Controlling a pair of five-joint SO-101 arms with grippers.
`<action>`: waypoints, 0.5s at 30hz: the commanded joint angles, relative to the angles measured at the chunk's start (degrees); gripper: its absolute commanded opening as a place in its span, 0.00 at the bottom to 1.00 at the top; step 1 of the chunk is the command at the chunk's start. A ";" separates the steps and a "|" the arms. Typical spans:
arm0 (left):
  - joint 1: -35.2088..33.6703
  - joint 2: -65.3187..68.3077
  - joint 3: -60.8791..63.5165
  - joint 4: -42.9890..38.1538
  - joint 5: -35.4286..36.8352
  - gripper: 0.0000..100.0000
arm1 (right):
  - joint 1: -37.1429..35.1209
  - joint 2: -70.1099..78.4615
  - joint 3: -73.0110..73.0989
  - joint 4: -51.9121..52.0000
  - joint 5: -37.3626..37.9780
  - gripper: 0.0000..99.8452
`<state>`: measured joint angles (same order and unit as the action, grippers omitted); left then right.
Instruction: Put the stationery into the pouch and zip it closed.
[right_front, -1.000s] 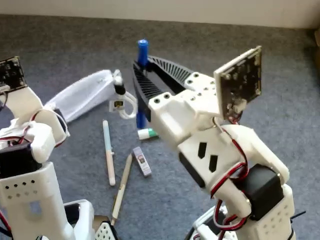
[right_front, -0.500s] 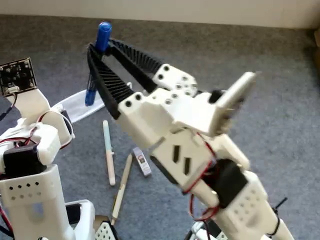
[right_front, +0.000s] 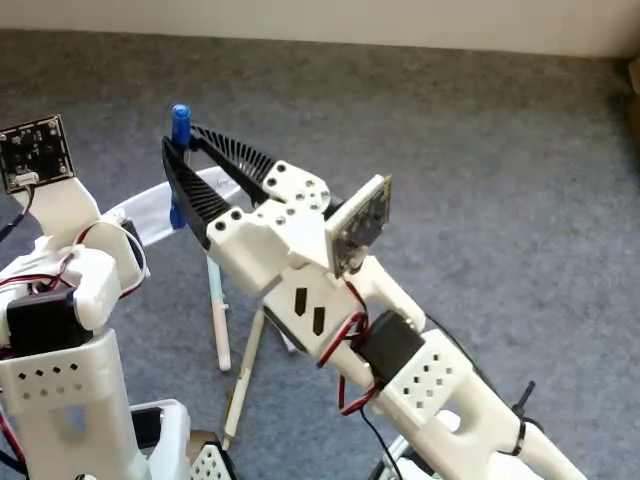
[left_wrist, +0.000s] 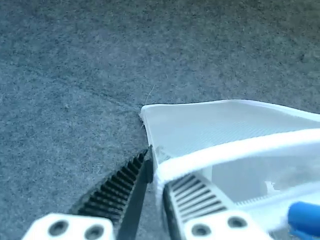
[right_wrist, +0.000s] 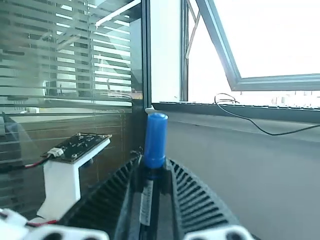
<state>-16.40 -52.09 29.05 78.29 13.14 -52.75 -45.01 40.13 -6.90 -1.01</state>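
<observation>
My right gripper (right_front: 181, 150) is shut on a blue pen (right_front: 180, 122), holding it upright with the cap on top, its lower end right at the white mesh pouch (right_front: 140, 212). In the right wrist view the blue pen (right_wrist: 155, 137) stands between the ribbed black fingers (right_wrist: 187, 200). My left gripper (left_wrist: 155, 167) is shut on the white rim of the pouch (left_wrist: 225, 125), holding its mouth open; the blue pen's lower end (left_wrist: 305, 220) shows at that mouth. On the carpet lie a pale pen (right_front: 218, 315) and a wooden pencil (right_front: 243, 380).
The left arm (right_front: 60, 300) stands at the near left, its camera board (right_front: 35, 150) raised. The right arm's body (right_front: 400, 370) crosses the middle of the grey carpet (right_front: 480, 160) and hides part of it. Open carpet lies to the right and far side.
My right gripper has carried the blue pen leftward from the middle to over the pouch, then lowered it at the pouch's mouth. The left arm has barely moved.
</observation>
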 joint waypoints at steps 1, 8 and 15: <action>1.45 0.13 -1.01 -1.05 -0.18 0.01 | -0.48 -1.01 1.27 -5.76 2.20 0.01; 1.45 0.13 -1.01 -1.05 -0.18 0.01 | -1.45 1.19 3.56 -7.08 8.26 0.01; 1.45 0.13 -1.01 -0.97 -0.26 0.01 | -1.45 6.20 4.09 -14.64 9.05 0.01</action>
<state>-16.40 -52.00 29.05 78.29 13.14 -53.45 -39.21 45.14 -17.19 6.99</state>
